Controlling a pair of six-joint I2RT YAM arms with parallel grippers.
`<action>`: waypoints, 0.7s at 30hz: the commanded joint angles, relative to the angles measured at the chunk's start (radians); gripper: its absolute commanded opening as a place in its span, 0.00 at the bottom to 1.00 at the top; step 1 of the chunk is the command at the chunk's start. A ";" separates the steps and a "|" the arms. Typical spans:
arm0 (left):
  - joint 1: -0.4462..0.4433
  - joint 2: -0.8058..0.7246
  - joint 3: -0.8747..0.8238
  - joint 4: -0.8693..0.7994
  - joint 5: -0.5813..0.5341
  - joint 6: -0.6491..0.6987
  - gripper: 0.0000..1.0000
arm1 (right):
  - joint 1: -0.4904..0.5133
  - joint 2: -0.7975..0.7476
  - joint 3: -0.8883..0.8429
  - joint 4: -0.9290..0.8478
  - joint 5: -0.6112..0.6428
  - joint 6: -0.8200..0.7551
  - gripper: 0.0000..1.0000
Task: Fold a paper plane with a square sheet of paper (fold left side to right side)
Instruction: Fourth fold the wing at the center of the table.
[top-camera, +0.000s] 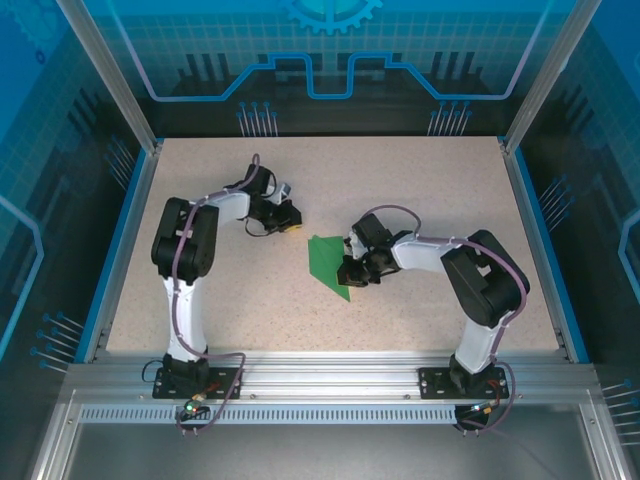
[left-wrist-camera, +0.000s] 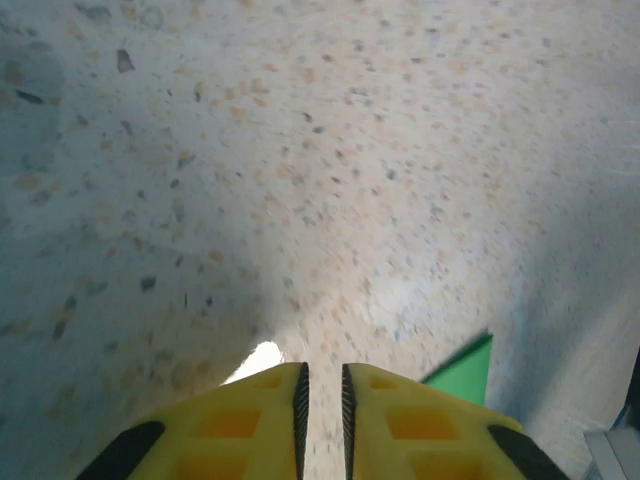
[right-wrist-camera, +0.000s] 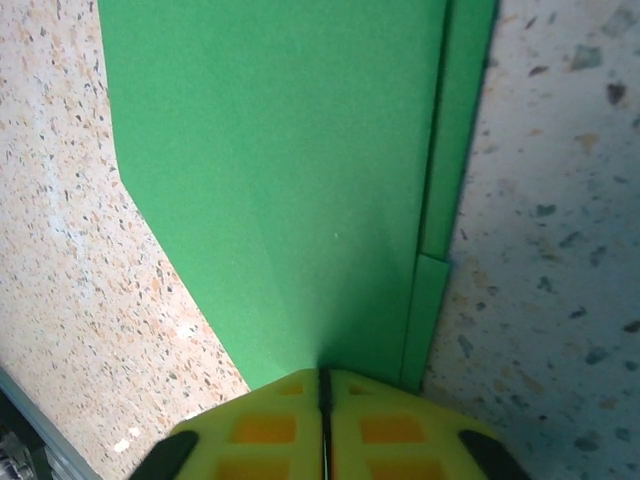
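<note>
The green sheet of paper lies near the middle of the table, folded into a layered shape that tapers toward the front. In the right wrist view the paper shows a narrow folded strip along its right side. My right gripper sits at the paper's right edge. Its jaws are pressed together on the paper's near tip. My left gripper hovers over bare table to the left of and behind the paper. Its fingers stand a narrow gap apart with nothing between them, and a green corner shows to their right.
The speckled beige tabletop is bordered by blue rails at the left and right. An aluminium frame carrying both arm bases runs along the near edge.
</note>
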 joint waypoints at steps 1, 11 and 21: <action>0.001 -0.150 -0.061 0.035 -0.011 -0.017 0.29 | 0.019 -0.038 -0.010 0.012 0.041 0.005 0.25; -0.005 -0.407 -0.333 0.112 -0.018 -0.142 0.50 | -0.002 -0.205 0.019 0.043 0.178 -0.045 0.58; -0.092 -0.358 -0.409 0.215 0.079 -0.223 0.51 | -0.032 -0.319 -0.085 0.190 0.195 0.009 0.69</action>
